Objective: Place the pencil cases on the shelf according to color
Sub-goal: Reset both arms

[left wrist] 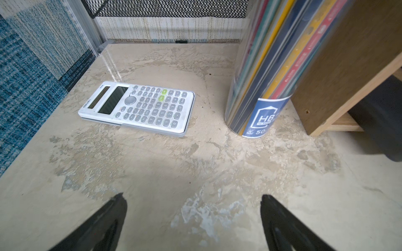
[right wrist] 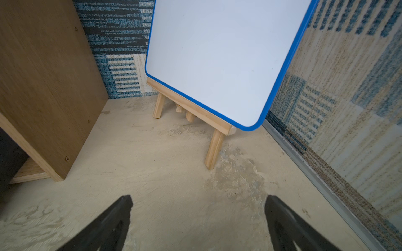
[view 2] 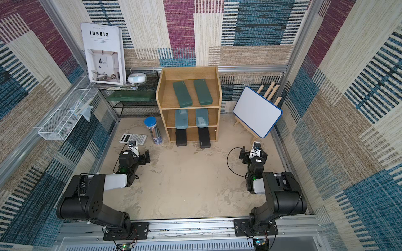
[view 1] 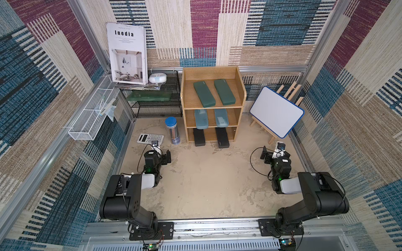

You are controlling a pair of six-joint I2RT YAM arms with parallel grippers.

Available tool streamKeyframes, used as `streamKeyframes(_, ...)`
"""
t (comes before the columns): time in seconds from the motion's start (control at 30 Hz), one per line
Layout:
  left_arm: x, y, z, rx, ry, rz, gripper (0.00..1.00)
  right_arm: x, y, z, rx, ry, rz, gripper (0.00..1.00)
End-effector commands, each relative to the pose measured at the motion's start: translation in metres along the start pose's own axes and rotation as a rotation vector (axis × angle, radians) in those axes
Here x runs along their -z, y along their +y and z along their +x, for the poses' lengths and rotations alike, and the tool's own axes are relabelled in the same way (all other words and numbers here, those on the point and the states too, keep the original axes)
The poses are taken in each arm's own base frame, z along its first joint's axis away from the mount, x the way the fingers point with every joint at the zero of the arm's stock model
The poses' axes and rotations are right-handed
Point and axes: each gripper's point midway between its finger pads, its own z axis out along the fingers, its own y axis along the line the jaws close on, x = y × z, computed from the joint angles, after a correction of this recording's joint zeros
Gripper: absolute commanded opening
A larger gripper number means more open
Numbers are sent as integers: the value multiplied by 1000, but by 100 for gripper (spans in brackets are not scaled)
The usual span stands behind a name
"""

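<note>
Mottled beige tabletop point(view 1: 206, 184) inside patterned fabric walls point(view 1: 43, 87), wooden shelf point(view 1: 208, 73) at back centre. Six pencil cases point(view 1: 224, 92) lie in the shelf, paired by colour: green pair point(view 1: 204, 93) on the top tier, light blue pair point(view 1: 201, 119) on the middle, black pair point(view 1: 199, 138) on the bottom with ends jutting past the front edge. Left gripper point(left wrist: 193, 202) and right gripper point(right wrist: 198, 202) both spread wide, holding nothing, low over the tabletop.

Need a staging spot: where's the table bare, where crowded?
Bare: beige tabletop centre, between left gripper and right gripper, before the light-brown wooden three-tier shelf; also the strip between shelf and blue-framed whiteboard. Crowded: grey calculator and blue-capped pencil tube beside shelf; all tiers hold pencil cases.
</note>
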Motion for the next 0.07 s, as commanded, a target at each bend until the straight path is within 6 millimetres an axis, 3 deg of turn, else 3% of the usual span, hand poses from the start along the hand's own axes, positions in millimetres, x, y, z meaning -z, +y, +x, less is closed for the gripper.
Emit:
streamKeyframes(0.0, 0, -1, -4, 3, -12, 5, 100, -1, 1, -6, -8, -19, -3, 99)
streamKeyframes(0.03, 0, -1, -3, 4, -11, 5, 100, 0, 1, -6, -8, -19, -5, 99)
